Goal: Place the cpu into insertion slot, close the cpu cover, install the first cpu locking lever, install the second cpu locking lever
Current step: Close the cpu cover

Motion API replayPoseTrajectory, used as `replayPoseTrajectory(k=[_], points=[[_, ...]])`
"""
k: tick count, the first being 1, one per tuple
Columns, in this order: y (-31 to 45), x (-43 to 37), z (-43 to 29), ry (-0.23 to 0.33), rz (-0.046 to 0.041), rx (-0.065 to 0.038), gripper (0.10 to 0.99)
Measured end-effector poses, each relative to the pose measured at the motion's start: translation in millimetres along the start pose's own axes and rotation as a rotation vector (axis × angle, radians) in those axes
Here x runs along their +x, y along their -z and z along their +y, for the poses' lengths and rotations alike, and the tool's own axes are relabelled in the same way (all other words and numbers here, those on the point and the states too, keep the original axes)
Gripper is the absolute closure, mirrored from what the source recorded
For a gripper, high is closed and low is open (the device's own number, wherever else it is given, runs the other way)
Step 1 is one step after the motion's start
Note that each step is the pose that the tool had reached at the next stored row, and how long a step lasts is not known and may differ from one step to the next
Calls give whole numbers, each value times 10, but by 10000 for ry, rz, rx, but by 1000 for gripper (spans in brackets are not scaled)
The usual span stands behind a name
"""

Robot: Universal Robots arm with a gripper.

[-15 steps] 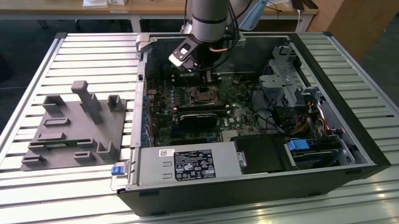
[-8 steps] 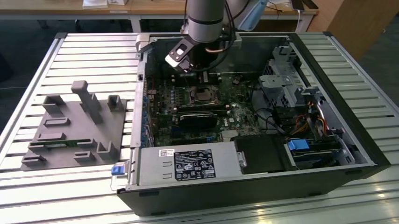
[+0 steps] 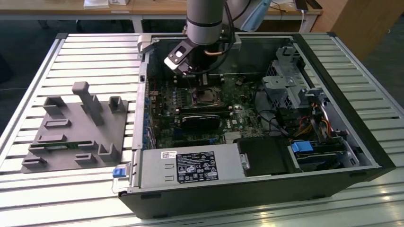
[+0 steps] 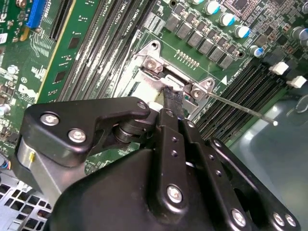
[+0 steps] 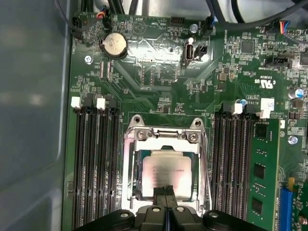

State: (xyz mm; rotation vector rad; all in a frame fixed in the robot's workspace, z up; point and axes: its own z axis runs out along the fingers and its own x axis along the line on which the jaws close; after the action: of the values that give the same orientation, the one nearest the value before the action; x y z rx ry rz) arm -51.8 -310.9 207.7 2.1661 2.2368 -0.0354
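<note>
Your tool (image 5: 166,191) has its two fingers pressed together with nothing between them. In both wrist views its tip (image 4: 172,95) sits right at one edge of the cpu cover (image 5: 163,136); you cannot tell whether it actually presses on the metal.

The cpu (image 5: 166,173) lies flat in the insertion slot (image 5: 136,180), and its grey top shows through the cover's square cut-out. The cover lies down around the chip.

In the second wrist view one locking lever (image 4: 240,108), a thin metal rod, sticks out from a corner of the socket, and its free end reaches past the memory slots (image 5: 96,168). Those long black slots run along both sides of the socket, and a green memory stick (image 5: 262,178) stands in the outer row on one side. A round coin battery (image 5: 113,44) sits further off on the green board.

In the exterior view your arm (image 3: 205,21) reaches down into the open computer case (image 3: 353,118), which lies on the slatted counter (image 3: 94,52). A grey moulded holder (image 3: 75,127) rests on the counter at the exterior view's left, close beside the case
</note>
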Motion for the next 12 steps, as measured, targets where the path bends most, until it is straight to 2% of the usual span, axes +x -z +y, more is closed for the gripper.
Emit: replayPoseTrajectory(k=[12], points=[[-78, 2, 2, -1, -7, 5, 980]])
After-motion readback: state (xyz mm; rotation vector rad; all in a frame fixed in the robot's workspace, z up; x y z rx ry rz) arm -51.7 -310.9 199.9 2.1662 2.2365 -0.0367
